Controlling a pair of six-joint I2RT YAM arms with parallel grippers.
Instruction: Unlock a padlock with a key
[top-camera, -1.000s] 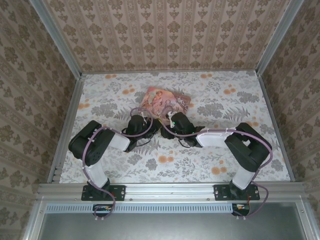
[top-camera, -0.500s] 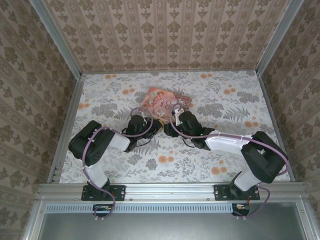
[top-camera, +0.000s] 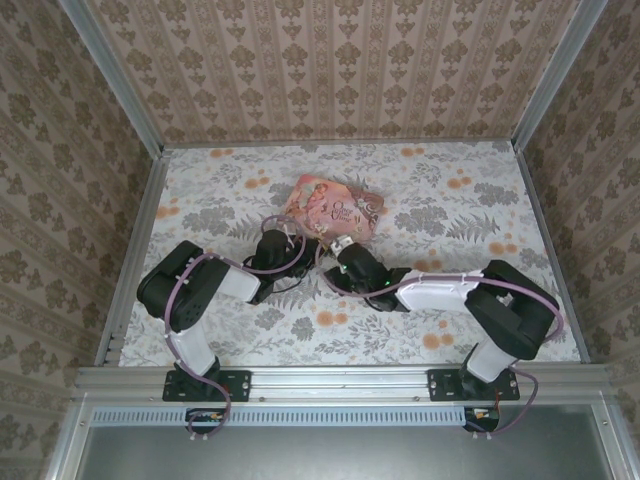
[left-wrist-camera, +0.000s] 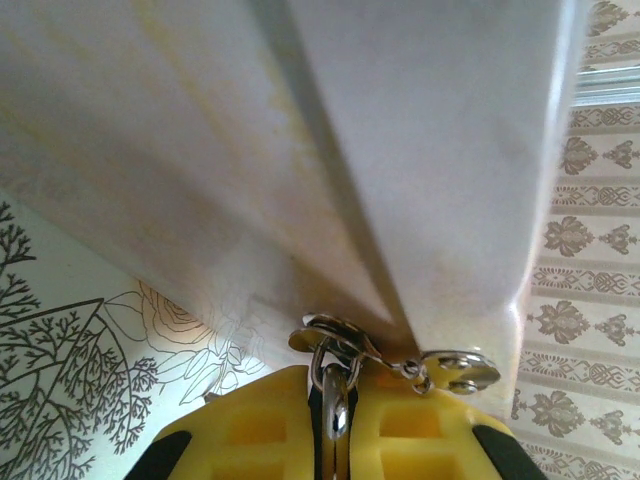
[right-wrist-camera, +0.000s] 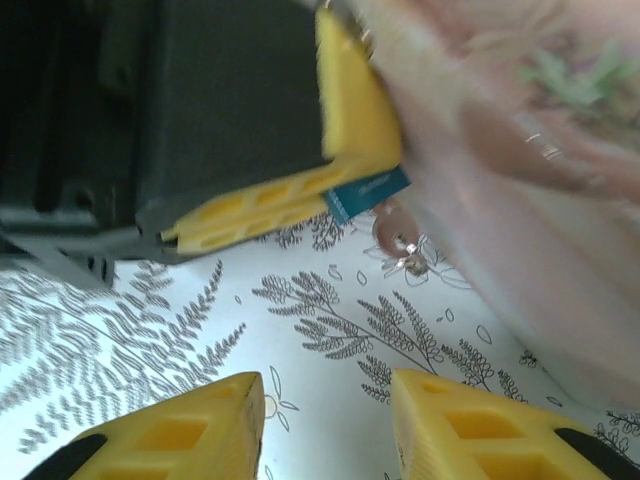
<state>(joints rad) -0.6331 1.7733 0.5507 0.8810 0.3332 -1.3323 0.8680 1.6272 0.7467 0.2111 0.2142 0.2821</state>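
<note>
Padlock (right-wrist-camera: 368, 193) clamped in left end effector (left-wrist-camera: 333, 385).

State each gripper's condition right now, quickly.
Left gripper: closed, holding the padlock.
Right gripper: open, holding nothing.

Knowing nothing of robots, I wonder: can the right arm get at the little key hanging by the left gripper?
Probably yes. The right gripper is open and empty, and only bare table lies between it and the key dangling by the padlock in the shut left gripper. The pink tin sits close.
</note>
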